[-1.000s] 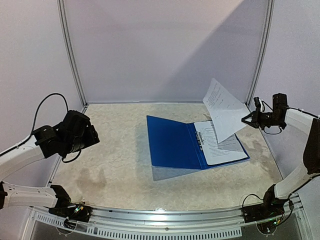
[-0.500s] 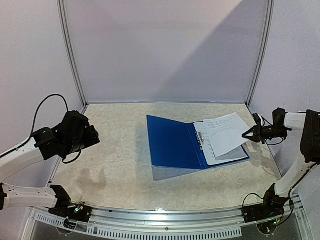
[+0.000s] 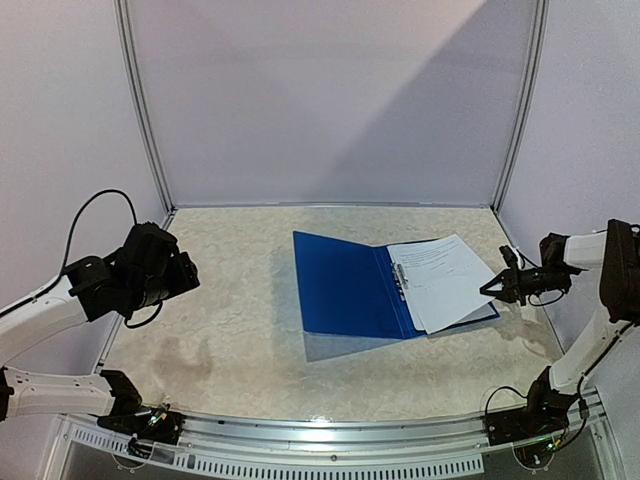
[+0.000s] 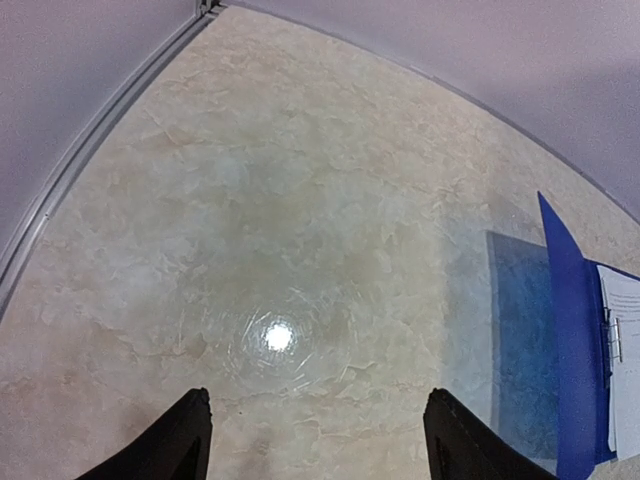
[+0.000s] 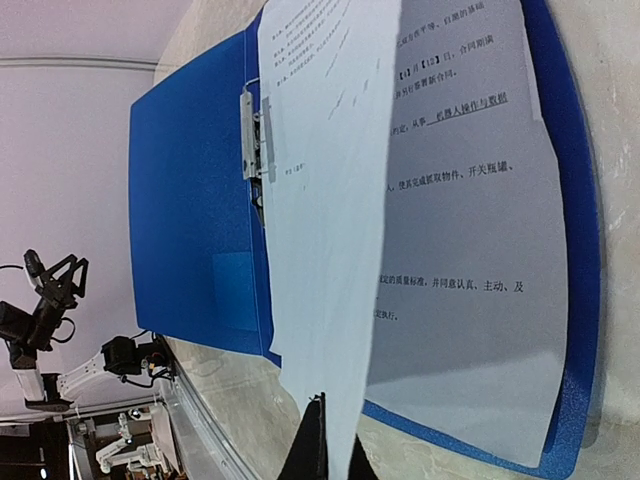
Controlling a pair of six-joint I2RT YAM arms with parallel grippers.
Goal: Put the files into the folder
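Observation:
The blue folder (image 3: 345, 285) lies open in the middle of the table, its left cover tilted up a little. One of the files (image 3: 455, 305) rests on its right half beside the metal clip (image 3: 400, 277). A second sheet (image 3: 440, 270) slants low over it, and my right gripper (image 3: 492, 287) is shut on that sheet's right edge. In the right wrist view the held sheet (image 5: 330, 200) runs from my right gripper (image 5: 328, 430) over the printed page (image 5: 470, 250) towards the clip (image 5: 255, 135). My left gripper (image 3: 185, 272) (image 4: 318, 392) hangs open above bare table at the left.
The marbled tabletop (image 3: 230, 320) is bounded by white walls with metal corner posts (image 3: 145, 110) at the back and a rail (image 3: 330, 440) along the near edge. In the left wrist view the folder (image 4: 570, 340) shows at the right edge.
My right gripper has come down and towards the near side with the sheet, which went from standing high in the air to slanting low over the folder's right half. The left arm has not moved.

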